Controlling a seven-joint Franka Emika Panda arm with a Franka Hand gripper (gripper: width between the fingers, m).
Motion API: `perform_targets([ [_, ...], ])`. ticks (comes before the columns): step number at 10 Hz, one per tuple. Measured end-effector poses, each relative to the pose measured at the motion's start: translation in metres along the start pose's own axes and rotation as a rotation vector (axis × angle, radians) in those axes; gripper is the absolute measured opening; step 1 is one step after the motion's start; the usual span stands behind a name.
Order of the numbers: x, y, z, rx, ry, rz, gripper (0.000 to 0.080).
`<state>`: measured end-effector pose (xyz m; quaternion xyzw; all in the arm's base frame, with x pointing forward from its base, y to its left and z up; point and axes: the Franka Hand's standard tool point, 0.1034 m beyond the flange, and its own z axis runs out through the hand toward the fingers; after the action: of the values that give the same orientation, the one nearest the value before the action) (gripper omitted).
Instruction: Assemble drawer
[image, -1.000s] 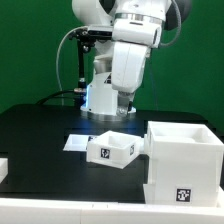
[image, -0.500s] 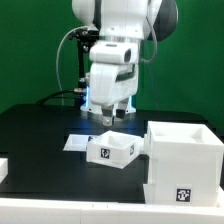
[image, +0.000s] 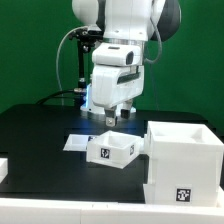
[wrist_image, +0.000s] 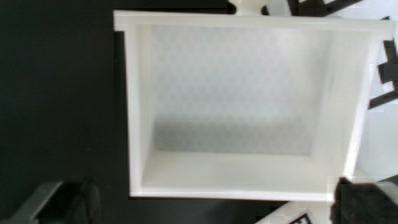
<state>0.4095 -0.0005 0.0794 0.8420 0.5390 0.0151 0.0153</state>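
A small shallow white tray (image: 112, 150) with a black-and-white tag on its front lies on the black table. In the wrist view the tray (wrist_image: 240, 105) fills most of the picture, open side up and empty. My gripper (image: 112, 120) hangs just above the tray's far side. It is open and holds nothing. In the wrist view the gripper (wrist_image: 214, 206) has its two dark fingers (wrist_image: 61, 200) wide apart near one short end wall of the tray. The large cube-like white housing (image: 185, 160) stands at the exterior view's right, next to the tray.
The marker board (image: 74, 143) lies flat behind the tray; its tags show past the tray's edge in the wrist view (wrist_image: 381, 100). Another white part (image: 3, 167) shows at the exterior view's left edge. A green wall stands behind the arm.
The arm has swung toward the exterior view's left and the wrist has turned. The gripper now hangs lower, right over the small tray. The tray and housing have not moved.
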Motion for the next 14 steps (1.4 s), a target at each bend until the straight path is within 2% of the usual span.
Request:
perform_targets([
  [1,-0.009,-0.018,0.009,-0.001,0.013,0.028,0.0649],
  [2,-0.011,-0.026,0.016,0.018,0.007,0.028,0.0649],
  [3,-0.015,-0.024,0.023,-0.001,0.014,0.008,0.0649],
  [4,-0.015,-0.028,0.031,0.011,0.008,0.024,0.0649],
  [5,-0.009,-0.033,0.033,0.017,0.007,0.043,0.0649],
  [6,-0.005,-0.035,0.036,0.013,0.010,0.044,0.0649],
  [7,-0.005,-0.038,0.044,0.013,0.009,0.044,0.0649],
  [8,-0.005,-0.042,0.053,0.026,0.002,0.050,0.0649],
  [10,-0.006,-0.047,0.066,0.035,-0.003,0.056,0.0649],
  [12,-0.008,-0.047,0.069,0.039,-0.006,0.062,0.0649],
  [14,-0.009,-0.047,0.070,0.041,-0.007,0.062,0.0390],
])
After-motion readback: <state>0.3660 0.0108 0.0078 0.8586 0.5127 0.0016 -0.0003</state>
